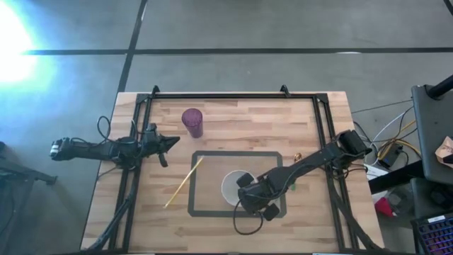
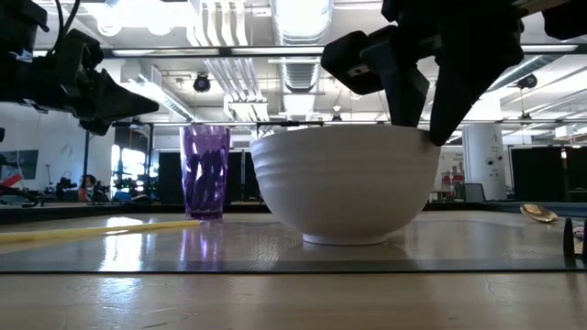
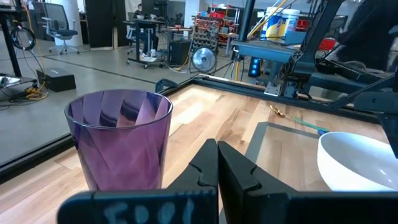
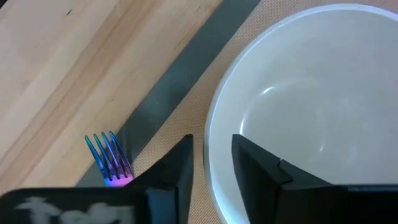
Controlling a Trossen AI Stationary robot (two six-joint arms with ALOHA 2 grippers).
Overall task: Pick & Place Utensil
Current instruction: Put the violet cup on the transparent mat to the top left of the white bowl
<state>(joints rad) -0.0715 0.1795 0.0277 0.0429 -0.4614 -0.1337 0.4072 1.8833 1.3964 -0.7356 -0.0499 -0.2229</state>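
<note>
Your right gripper (image 4: pixel 211 168) sits at the white bowl's (image 1: pixel 233 185) rim near the table's front edge, fingers parted astride it — one inside, one outside. The fork (image 4: pixel 109 158) lies just beside, on the grey tape. Your left gripper (image 1: pixel 164 145), closed, hovers beside the purple cup (image 1: pixel 192 122).

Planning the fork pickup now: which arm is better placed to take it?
Probably right: the right gripper hangs open over the white bowl's rim, the fork just beside it. The left gripper, shut, waits near the purple cup.
</note>
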